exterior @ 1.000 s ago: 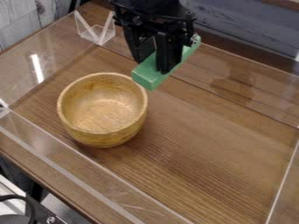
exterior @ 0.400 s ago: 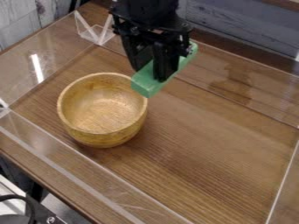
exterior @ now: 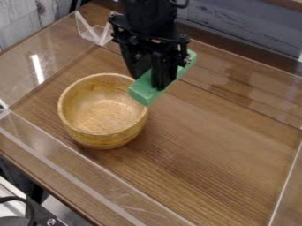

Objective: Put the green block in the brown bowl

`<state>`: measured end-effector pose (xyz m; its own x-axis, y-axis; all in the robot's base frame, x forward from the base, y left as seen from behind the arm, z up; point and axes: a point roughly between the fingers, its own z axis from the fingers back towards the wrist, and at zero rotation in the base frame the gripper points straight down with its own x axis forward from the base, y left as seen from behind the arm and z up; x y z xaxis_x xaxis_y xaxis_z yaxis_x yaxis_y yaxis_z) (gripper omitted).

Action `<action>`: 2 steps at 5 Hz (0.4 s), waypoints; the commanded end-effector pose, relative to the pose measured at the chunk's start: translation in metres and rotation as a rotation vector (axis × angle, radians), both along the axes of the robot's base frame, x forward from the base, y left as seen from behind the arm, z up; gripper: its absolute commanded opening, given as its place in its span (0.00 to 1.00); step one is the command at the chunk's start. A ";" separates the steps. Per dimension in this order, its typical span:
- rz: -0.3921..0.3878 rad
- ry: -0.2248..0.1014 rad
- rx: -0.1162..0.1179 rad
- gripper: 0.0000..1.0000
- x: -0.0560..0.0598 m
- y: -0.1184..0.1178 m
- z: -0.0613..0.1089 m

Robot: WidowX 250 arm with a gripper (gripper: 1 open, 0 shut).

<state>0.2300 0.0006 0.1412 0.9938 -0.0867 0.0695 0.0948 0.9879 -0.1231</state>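
Observation:
The green block (exterior: 147, 89) hangs tilted in the air, its lower end just over the right rim of the brown bowl (exterior: 104, 109). My black gripper (exterior: 160, 72) points down and is shut on the green block around its middle, so the fingers hide part of the bar. The upper end of the block sticks out to the right of the fingers. The bowl is a round, thick-walled tan wooden one, standing on the wooden table at the left, and nothing lies inside it.
A clear plastic wall (exterior: 141, 207) fences the table along its front and left edges. A small clear stand (exterior: 94, 31) sits at the back left. A grey plank wall (exterior: 253, 22) runs along the back.
The gripper has carried the green block a little to the left and down, from beside the bowl to over its right rim. The bowl has stayed put.

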 end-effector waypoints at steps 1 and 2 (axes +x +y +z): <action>0.011 -0.053 0.006 0.00 0.001 0.005 0.010; 0.022 -0.055 0.007 0.00 0.000 0.008 0.008</action>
